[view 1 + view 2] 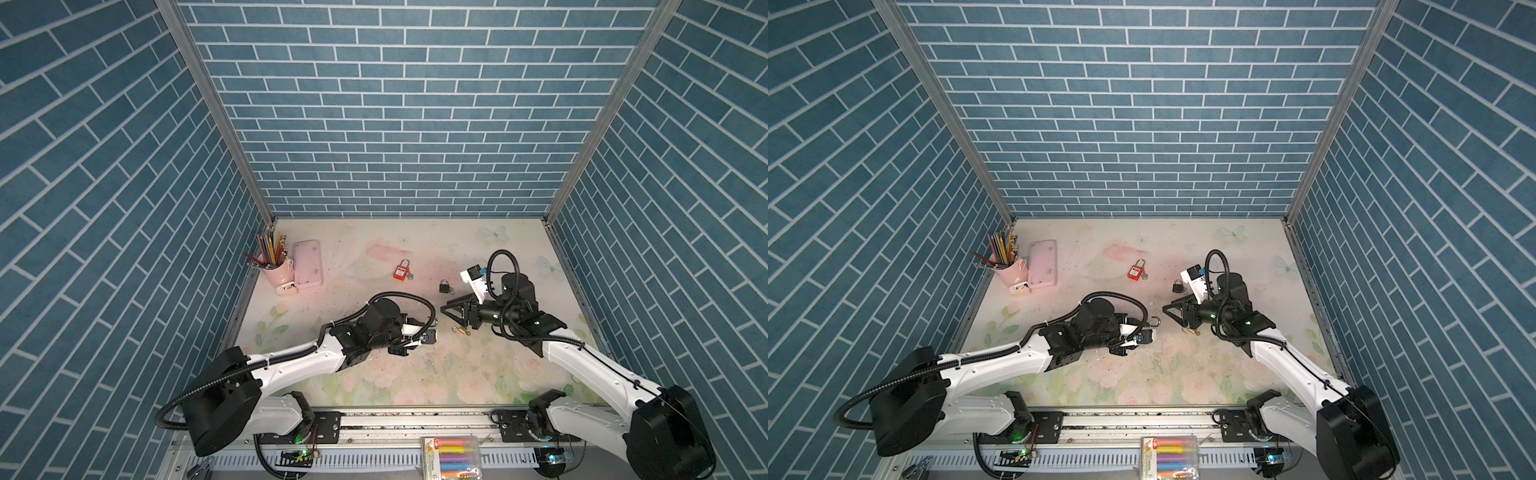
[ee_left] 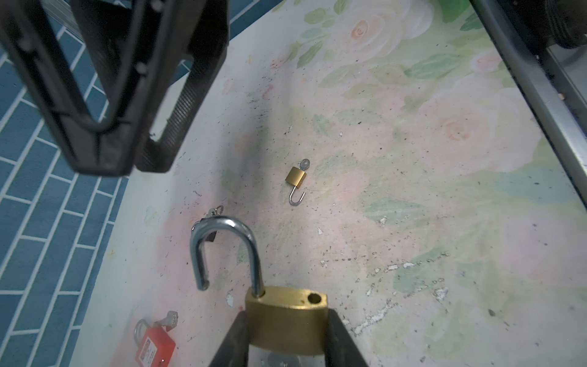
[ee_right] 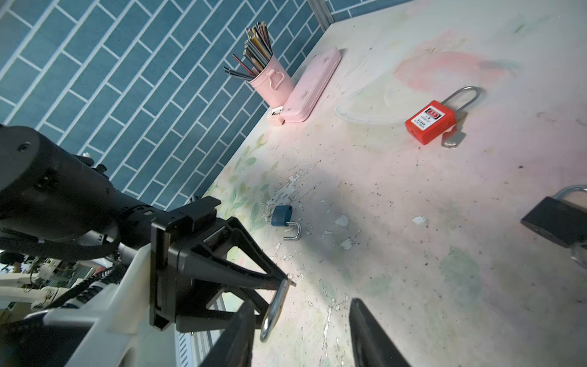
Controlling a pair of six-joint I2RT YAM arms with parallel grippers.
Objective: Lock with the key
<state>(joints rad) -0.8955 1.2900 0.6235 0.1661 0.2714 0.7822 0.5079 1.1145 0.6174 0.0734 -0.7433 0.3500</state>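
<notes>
My left gripper [image 2: 286, 317] is shut on the body of a brass padlock [image 2: 287, 327], held off the table. Its steel shackle [image 2: 225, 251] stands swung open. A grey metal bit shows under the body; I cannot tell if it is the key. In both top views this left gripper [image 1: 417, 322] [image 1: 1141, 322] is mid-table, facing my right gripper [image 1: 444, 309] [image 1: 1165, 309]. The right gripper [image 3: 301, 333] is open and holds nothing. The held shackle [image 3: 274, 313] hangs close beside one of the right fingers [image 3: 244, 330].
A small brass padlock [image 1: 461, 331] [image 2: 296, 177] with a key [image 2: 305, 163] lies between the grippers. A black padlock [image 1: 444, 286], a red padlock [image 1: 401, 272] and a blue padlock [image 3: 282, 216] lie around. A pink pencil cup [image 1: 278, 270] and pink case [image 1: 307, 264] stand far left.
</notes>
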